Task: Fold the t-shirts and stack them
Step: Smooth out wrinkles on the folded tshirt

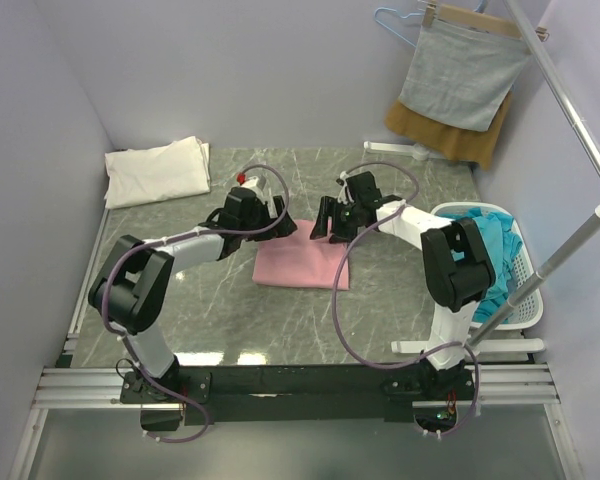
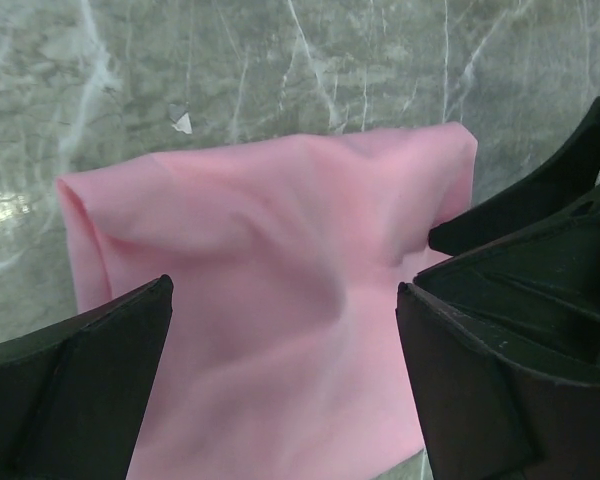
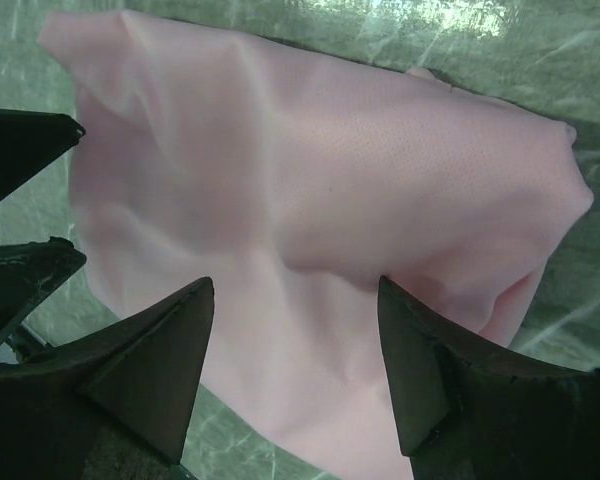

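**Step in hand:** folding of the pale pink t-shirt. It lies near the middle of the bench, between the two arms, doubled into a compact, roughly rectangular packet with soft creases across its top. The fold is judged complete or very nearly so.

**Other items:** a cream-white t-shirt lies folded at the far left corner of the bench, well apart from the pink one. Teal-blue t-shirts sit heaped in a white basket at the right edge, not yet folded.

**Left pincer:** wide, nothing between the fingers. It hangs over the pink packet, and the cloth shows through the gap. Whether the tips touch the cloth cannot be told.

**Right pincer:** fingers apart and holding nothing, poised over the same packet from the opposite side.

**Arm pose:** both arms reach forward from their bases and bend inward at the elbow. The wrists face each other across the far part of the pink shirt, with the pincers tilted downward.

**Next move, as judged:** carry the packet to the cream-white shirt and lay it on top to begin the stack.
- Each pincer must close on an opposite edge and take in every layer.
- The lift must be level, with both arms moving together.

**Risk:** soft cotton may slip from a shallow grip and the fold fall open
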